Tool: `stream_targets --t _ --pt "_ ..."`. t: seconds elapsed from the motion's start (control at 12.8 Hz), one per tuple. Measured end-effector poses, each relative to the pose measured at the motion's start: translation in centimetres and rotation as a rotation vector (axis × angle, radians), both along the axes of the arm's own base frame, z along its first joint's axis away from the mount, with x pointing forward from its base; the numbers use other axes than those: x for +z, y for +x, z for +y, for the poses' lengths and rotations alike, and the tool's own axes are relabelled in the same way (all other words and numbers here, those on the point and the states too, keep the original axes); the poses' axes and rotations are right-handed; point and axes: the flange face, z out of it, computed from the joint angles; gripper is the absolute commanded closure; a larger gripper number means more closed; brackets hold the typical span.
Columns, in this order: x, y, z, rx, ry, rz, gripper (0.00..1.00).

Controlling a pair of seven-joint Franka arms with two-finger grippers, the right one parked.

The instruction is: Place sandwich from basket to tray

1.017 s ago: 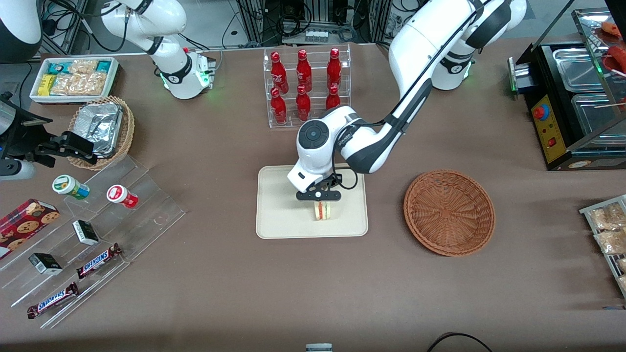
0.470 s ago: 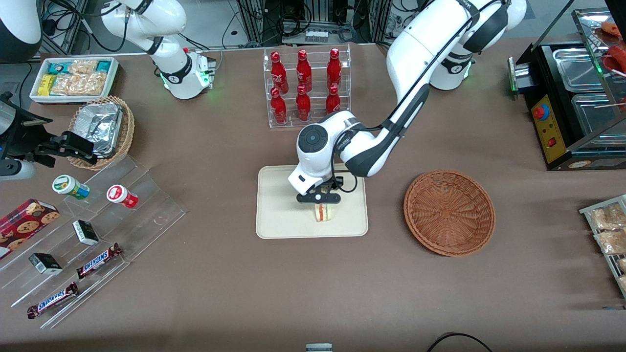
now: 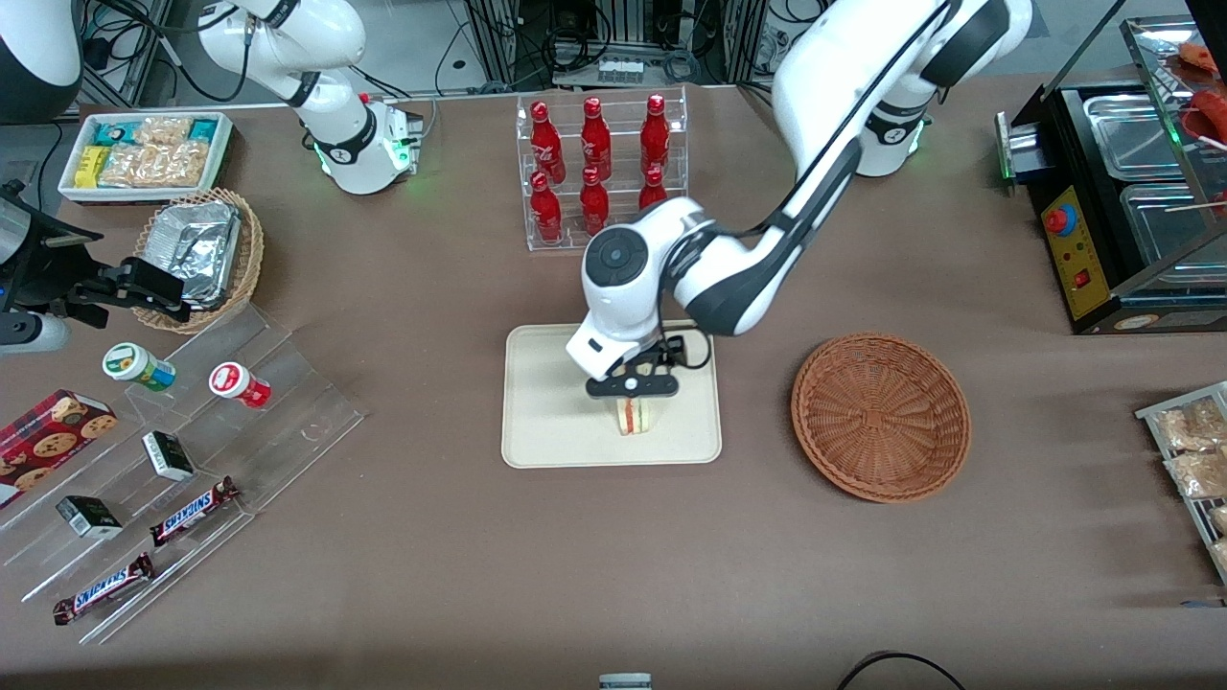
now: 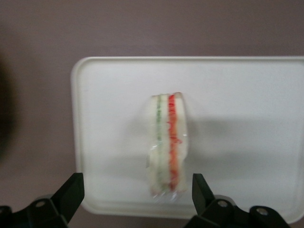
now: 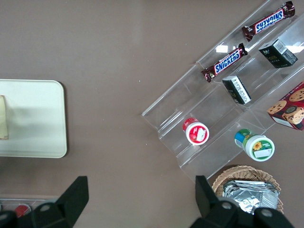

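Sandwich [image 4: 166, 145]: on edge on my tray [image 3: 546, 422]; looks light, soft, slippery-wrapped. I'd grip the bread faces.
Claw [image 3: 634, 395]: spread wide, empty, hovering above it.
Basket [image 3: 880, 416]: empty.

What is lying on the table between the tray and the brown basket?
Nothing: the front view shows only bare brown table between the tray and the basket. The claw hangs open over the sandwich on the tray.

We saw a cream tray [image 3: 546, 402], a white sandwich [image 4: 167, 145] striped green and red, a black gripper [image 3: 632, 386] above it, and a reddish-brown woven basket [image 3: 880, 416].
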Motion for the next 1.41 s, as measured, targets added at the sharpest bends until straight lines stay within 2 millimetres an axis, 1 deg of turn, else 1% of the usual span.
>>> stream_targets --t 0.16,0.23,0.31,0.39,0.47,0.55,0.7,0.78,0.86,0.94,1.02,1.1,1.25,1.41 --pt "6.3 1.1 4.2 0.059 0.015 0.019 0.00" --pt "8.7 1.5 6.1 0.073 0.024 0.020 0.00" --pt "10.6 1.9 8.0 0.081 0.034 0.022 0.00" --pt "11.9 2.3 9.9 0.075 0.038 0.038 0.00" --pt "13.2 2.8 12.3 0.053 0.032 0.073 0.00" --pt "14.6 3.3 15.3 0.019 0.021 0.113 0.00" --pt "18.0 4.2 22.5 -0.049 0.014 0.166 0.00" --pt "19.7 4.3 26.0 -0.083 0.010 0.184 0.00" --pt "21.0 4.3 29.2 -0.114 0.006 0.196 0.00" --pt "22.0 4.2 31.8 -0.134 0.001 0.199 0.00" --pt "22.5 4.1 34.3 -0.143 -0.003 0.198 0.00" --pt "22.6 4.0 36.3 -0.151 -0.006 0.199 0.00" --pt "22.0 3.8 39.8 -0.153 -0.009 0.177 0.00" --pt "21.3 3.1 42.3 -0.149 -0.006 0.152 0.00"
